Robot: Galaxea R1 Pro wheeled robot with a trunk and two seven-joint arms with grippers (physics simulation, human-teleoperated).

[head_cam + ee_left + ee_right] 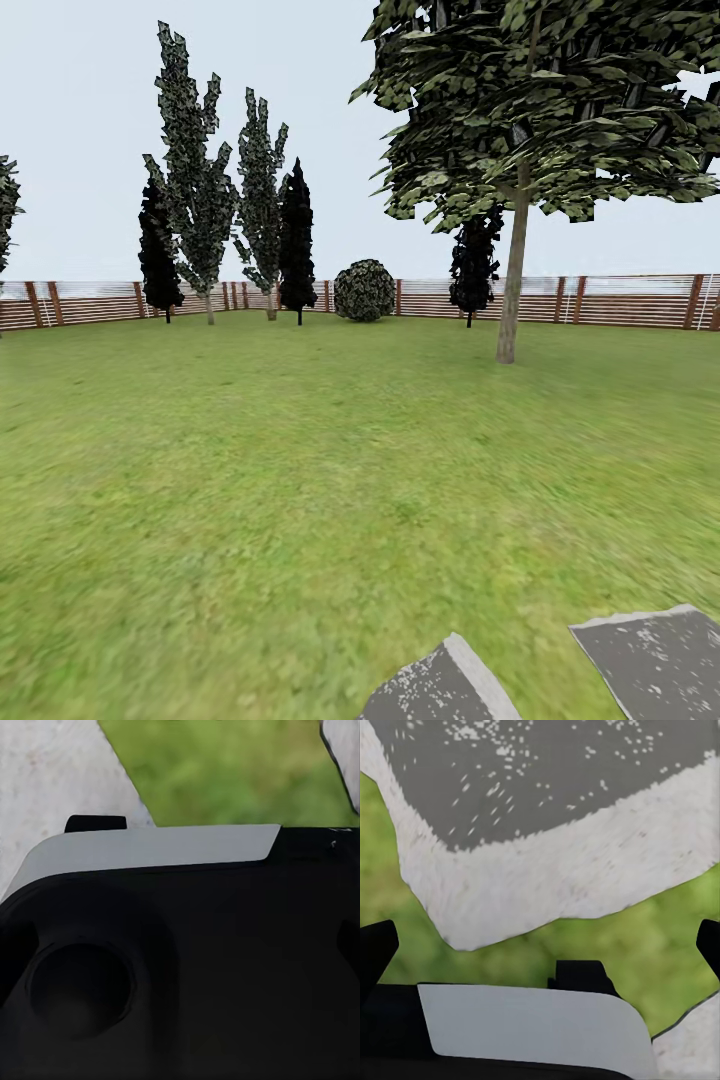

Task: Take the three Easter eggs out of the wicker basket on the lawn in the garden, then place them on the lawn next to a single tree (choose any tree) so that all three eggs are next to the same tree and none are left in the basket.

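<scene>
The jaws of both arms are spread: both wrist views look across black housing with a pale grey plate, and dark fingertips can be made out at the left and right edges. In the left wrist view a strip of the lawn [232,772] shows blurred green above the dark body, with a whitish slab at the upper left. In the right wrist view a grey stone slab [547,787] with a white edge fills the top of the frame, grass below it.

In the head view the lawn [300,480] covers the lower two thirds of the frame. The tree [513,270] with the slim pale trunk stands at the right of centre, its dark leaf clumps filling the upper right. A brown slat fence [620,300] runs across the middle. Tall narrow conifers [200,180] stand at the left before the fence, a round bush [364,290] near the centre. Two grey slabs [655,660] lie at the lower right edge.
</scene>
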